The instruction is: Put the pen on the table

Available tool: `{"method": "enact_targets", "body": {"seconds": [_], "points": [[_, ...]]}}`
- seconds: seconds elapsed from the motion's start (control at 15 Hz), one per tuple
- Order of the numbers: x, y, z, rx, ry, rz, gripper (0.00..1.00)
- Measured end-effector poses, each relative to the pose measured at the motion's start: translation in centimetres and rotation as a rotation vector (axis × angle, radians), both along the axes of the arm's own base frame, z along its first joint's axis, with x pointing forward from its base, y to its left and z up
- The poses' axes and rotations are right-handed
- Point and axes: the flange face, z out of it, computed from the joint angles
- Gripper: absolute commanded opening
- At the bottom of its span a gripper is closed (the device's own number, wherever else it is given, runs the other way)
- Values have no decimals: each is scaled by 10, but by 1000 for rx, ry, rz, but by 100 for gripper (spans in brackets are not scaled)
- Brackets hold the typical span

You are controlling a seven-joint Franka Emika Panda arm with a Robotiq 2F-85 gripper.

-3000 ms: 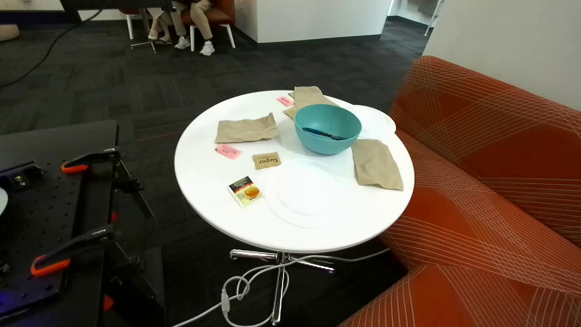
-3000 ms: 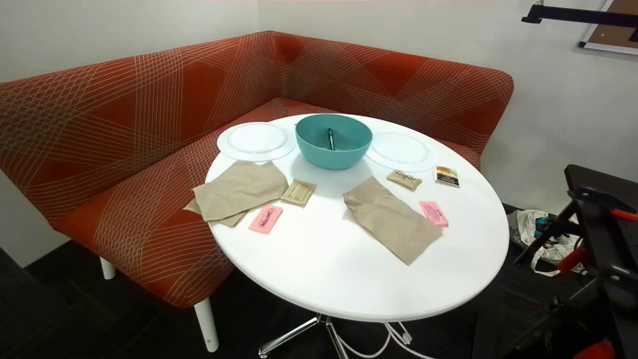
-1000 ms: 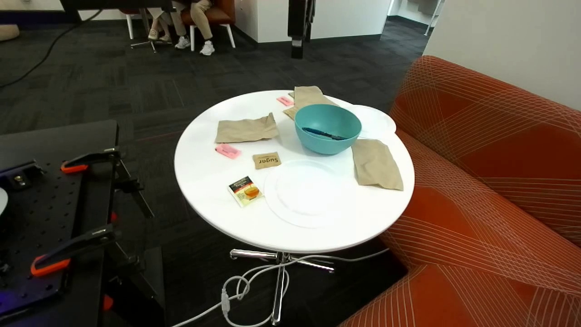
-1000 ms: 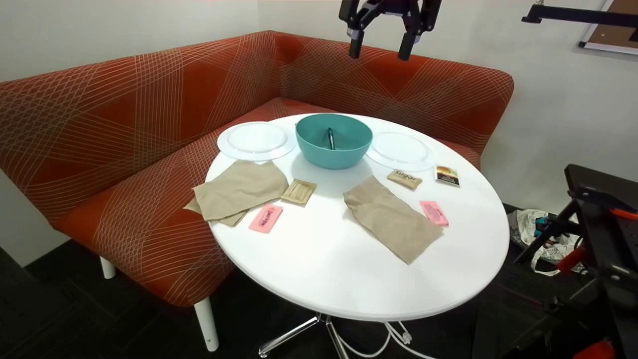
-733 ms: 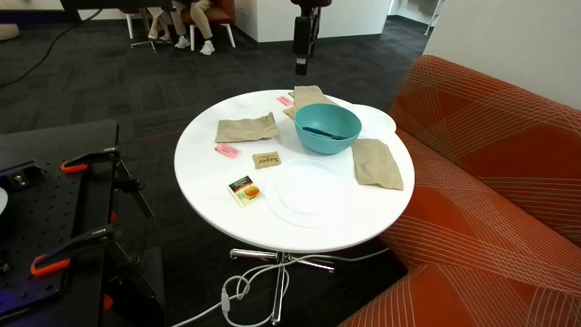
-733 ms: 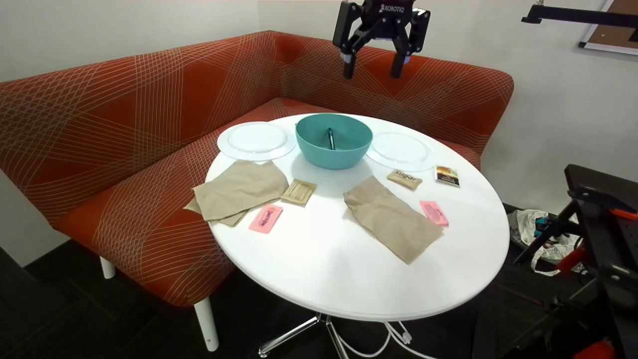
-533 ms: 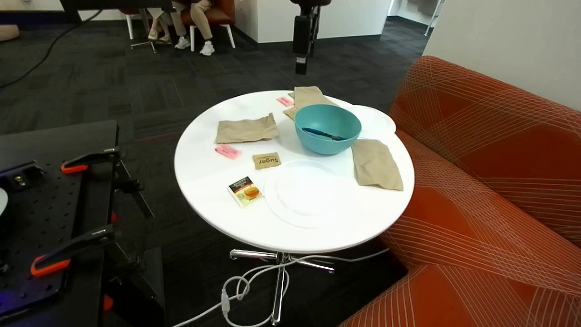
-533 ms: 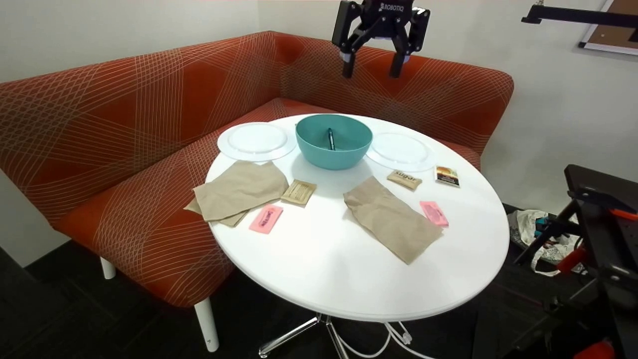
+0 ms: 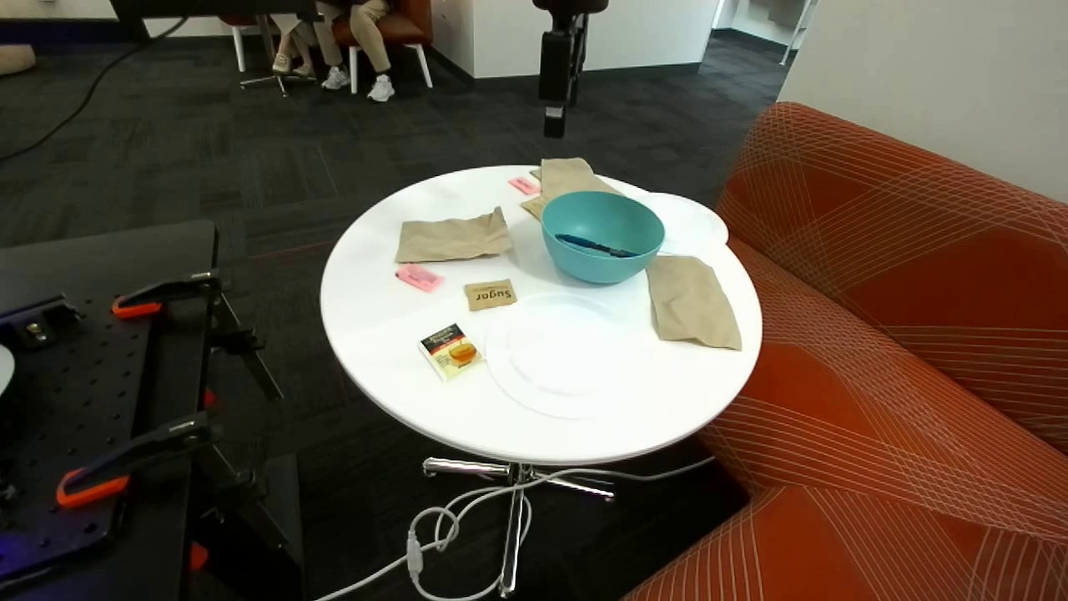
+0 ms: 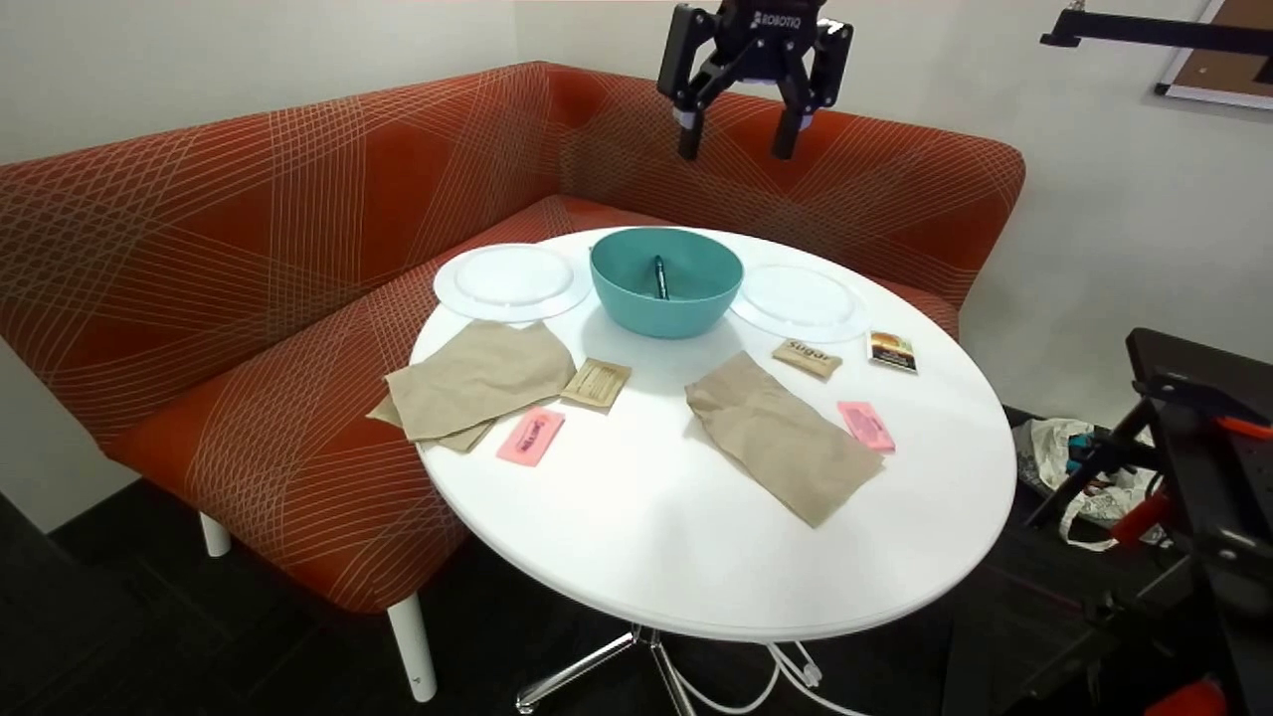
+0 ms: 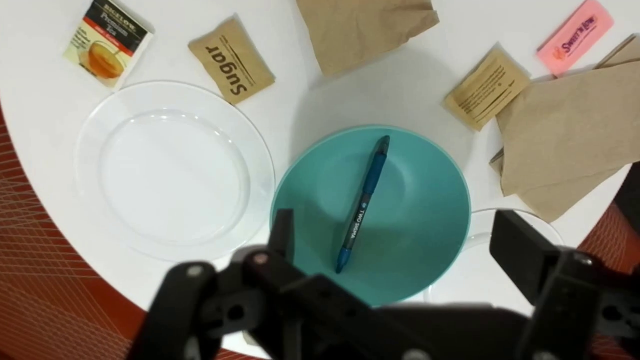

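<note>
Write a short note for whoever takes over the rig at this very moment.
Gripper: open, holding nothing, hanging above the table.
Pen: lying inside the teal bowl, which stands on the table.
Done: gripper is up over the table; pen not yet grasped.
Left: grip the pen, lift it out of the bowl, lay it on the tabletop, release.

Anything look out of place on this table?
Yes: the pen lies in the teal bowl, seemingly an odd spot for it. In an exterior view, some brown napkins jut beyond the table. No spill shows.
</note>
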Motion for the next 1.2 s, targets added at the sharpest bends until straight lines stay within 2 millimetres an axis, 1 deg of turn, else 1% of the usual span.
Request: {"method": "enact_targets", "body": {"seconds": [0.13,0.33,0.53,0.73,1.2], "points": [[4,2,-5,-11,-21,-5,100],[14,5,-21,-16,-49,-20,100],[25,4,-44,-23,-33,-24,100],[34,-1,-69,-30,-10,-34,100],[48,-15,-119,-42,35,-64,100]]}}
